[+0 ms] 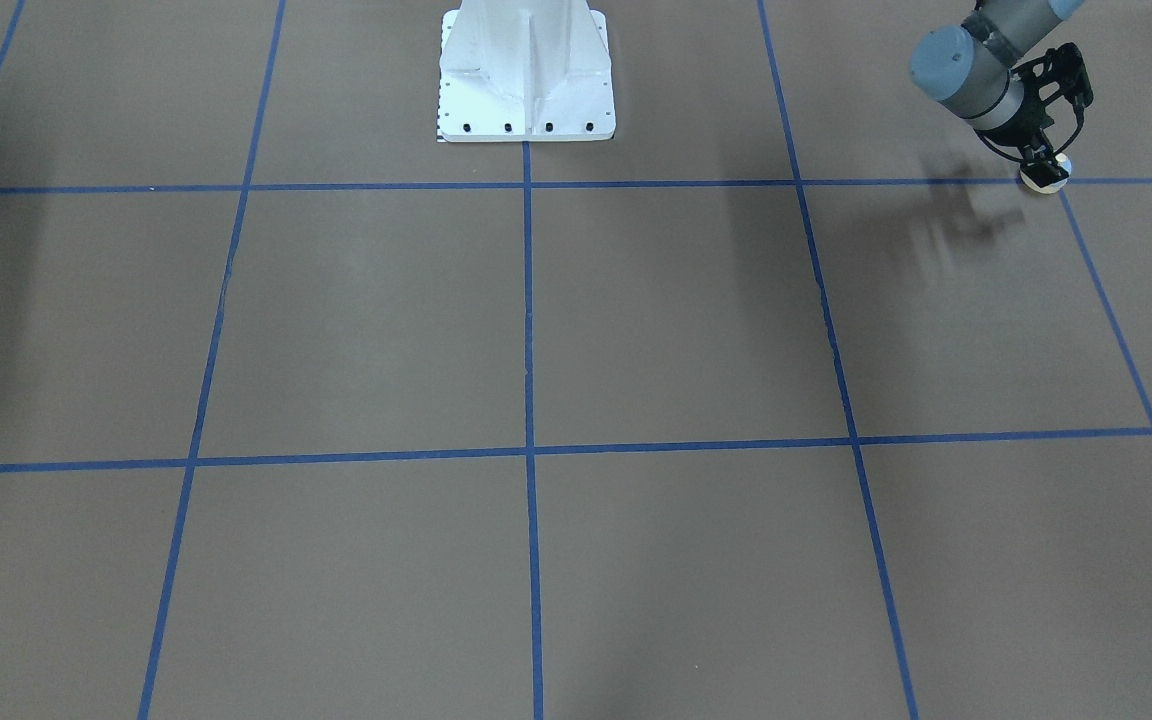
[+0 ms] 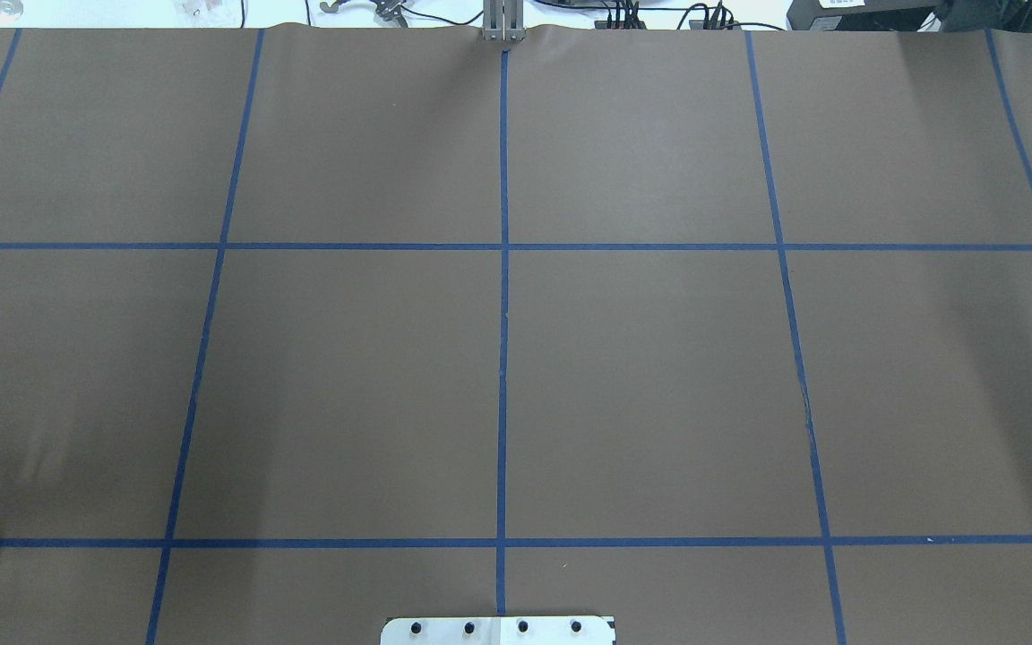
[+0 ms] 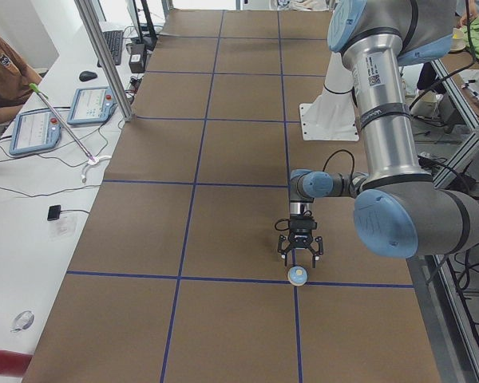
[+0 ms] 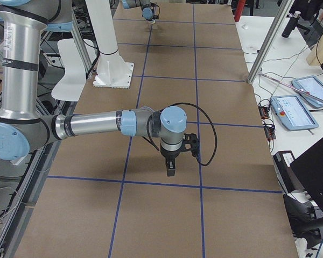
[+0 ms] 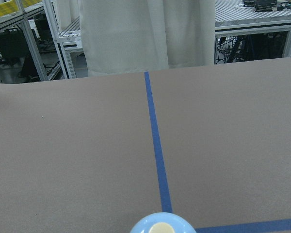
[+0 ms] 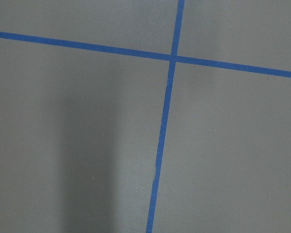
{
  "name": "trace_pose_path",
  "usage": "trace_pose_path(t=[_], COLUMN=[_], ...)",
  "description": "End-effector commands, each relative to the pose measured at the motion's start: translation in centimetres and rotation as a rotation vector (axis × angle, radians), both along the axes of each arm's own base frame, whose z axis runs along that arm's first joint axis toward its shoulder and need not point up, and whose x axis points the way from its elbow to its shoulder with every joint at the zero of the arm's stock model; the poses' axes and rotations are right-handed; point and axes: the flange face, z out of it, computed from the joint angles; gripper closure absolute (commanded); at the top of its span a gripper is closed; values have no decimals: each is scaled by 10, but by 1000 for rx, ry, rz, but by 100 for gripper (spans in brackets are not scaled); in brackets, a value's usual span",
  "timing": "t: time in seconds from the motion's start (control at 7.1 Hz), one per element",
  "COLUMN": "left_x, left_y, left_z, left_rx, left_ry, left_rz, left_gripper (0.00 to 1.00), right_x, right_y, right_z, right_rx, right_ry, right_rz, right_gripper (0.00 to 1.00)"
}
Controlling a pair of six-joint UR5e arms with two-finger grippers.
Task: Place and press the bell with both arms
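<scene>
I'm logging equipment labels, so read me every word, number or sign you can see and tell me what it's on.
None of the text here is legible.
On the left arm, a sticker: print too small to read.
On the right arm, another sticker: too small.
On the tablet screens: blurred.

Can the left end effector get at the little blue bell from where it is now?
Probably yes: the left end effector hangs open right above the small light-blue dome-shaped bell with a cream button, and nothing stands between them.
</scene>
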Motion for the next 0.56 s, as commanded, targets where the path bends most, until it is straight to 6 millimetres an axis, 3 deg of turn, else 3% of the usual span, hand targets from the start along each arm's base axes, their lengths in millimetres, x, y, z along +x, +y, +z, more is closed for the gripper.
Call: trace_pose_path(t=[0.0,0.42], left_x=[5,10], left_y=[-2,-2], left_z=[15,30], left_rx=[4,4], left_ry=[15,0], left_rz=[-2,-20], left_gripper=[0,0], right_x=[0,0], right_y=[0,0], right_z=[-1,-1], right_rx=[2,4], right_ry=[1,1], right_rz=[0,0], right_gripper=[0,0])
